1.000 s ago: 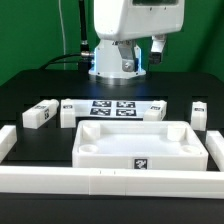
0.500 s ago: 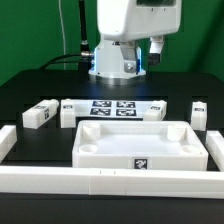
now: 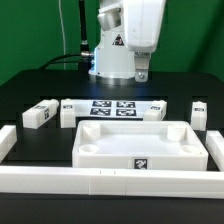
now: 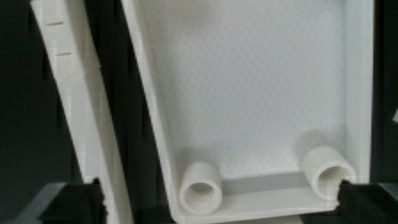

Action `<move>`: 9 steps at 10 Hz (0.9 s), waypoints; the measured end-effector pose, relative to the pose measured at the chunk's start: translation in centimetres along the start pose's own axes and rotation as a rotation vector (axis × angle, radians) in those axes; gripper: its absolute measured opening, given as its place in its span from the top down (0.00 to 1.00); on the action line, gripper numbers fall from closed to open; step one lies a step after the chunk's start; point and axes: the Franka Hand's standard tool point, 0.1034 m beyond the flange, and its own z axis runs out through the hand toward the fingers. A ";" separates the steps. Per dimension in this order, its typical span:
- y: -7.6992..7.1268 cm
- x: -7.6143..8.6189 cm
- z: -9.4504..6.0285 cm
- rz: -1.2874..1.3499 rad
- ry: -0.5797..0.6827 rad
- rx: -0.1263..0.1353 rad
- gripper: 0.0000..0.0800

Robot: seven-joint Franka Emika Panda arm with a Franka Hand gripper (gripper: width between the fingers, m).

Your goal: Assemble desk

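Four legs [image 3: 38, 115], one tabletop [image 3: 108, 158]

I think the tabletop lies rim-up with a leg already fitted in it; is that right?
Not quite: the tabletop lies rim-up, but no leg is fitted; the legs lie loose beyond it, as the exterior view shows.

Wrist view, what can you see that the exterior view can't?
Only the wrist view: two round sockets inside the tabletop, seen close. Only the exterior view: the robot arm, four legs and the marker board. Both: the white tabletop and a long white rail beside it.
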 end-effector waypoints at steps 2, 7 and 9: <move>-0.7 -0.5 0.6 -0.089 0.013 -0.013 0.19; -3.7 -2.3 4.2 -0.198 0.020 0.003 0.19; -3.7 -2.4 4.3 -0.197 0.019 0.004 0.19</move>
